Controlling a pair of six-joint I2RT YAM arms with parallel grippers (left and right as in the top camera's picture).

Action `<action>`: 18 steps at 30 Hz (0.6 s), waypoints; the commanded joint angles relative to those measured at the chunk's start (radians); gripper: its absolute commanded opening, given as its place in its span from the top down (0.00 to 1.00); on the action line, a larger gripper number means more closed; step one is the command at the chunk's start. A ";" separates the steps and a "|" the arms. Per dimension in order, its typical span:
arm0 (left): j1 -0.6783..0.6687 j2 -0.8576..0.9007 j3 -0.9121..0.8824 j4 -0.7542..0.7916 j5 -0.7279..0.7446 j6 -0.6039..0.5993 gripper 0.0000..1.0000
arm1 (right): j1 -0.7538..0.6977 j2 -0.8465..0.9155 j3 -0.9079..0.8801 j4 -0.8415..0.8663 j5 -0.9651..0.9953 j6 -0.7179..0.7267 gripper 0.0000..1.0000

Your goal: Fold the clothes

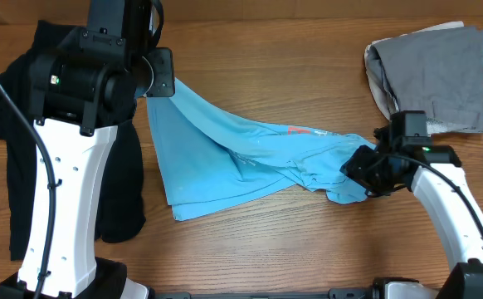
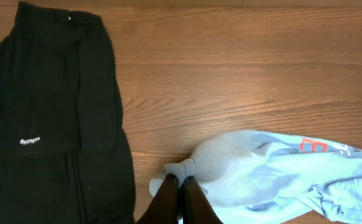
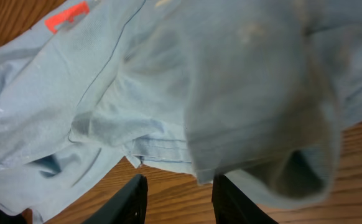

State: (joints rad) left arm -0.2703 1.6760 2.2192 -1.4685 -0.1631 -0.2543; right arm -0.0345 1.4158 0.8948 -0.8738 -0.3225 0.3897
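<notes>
While I watch from above, the blue shirt point(image 1: 233, 154) lies spread across the middle of the tabletop point(image 1: 291, 241), stretched between my two arms. Its far left corner is drawn up toward the left arm, and its right end is bunched into folds by the right arm. A red print point(image 1: 300, 131) shows on the cloth right of centre.

On the left wrist view, the left jaws are pressed fully together, and their dark fingers point(image 2: 168, 202) pinch a small gathered knot of the shirt's fabric. The rest of the shirt trails away to the right, above the wood.

On the right wrist view, the right jaws stand apart, with bare wood visible between the two fingers point(image 3: 128, 199). Blue cloth hangs just beyond the tips, with a hem and a sleeve opening in sight. I see nothing clamped between them.

A black garment point(image 1: 121, 199) lies at the left side of the tabletop, partly under the left arm. A pile of grey clothes point(image 1: 441, 71) sits at the far right corner, apart from the shirt.
</notes>
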 commanded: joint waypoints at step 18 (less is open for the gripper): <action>0.002 0.004 0.019 -0.016 -0.020 0.014 0.96 | 0.057 0.063 -0.005 0.060 0.121 0.079 0.66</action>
State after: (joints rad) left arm -0.2703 1.6760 2.2192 -1.4891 -0.1631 -0.2543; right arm 0.0204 1.4609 0.8944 -0.8299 -0.2230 0.4652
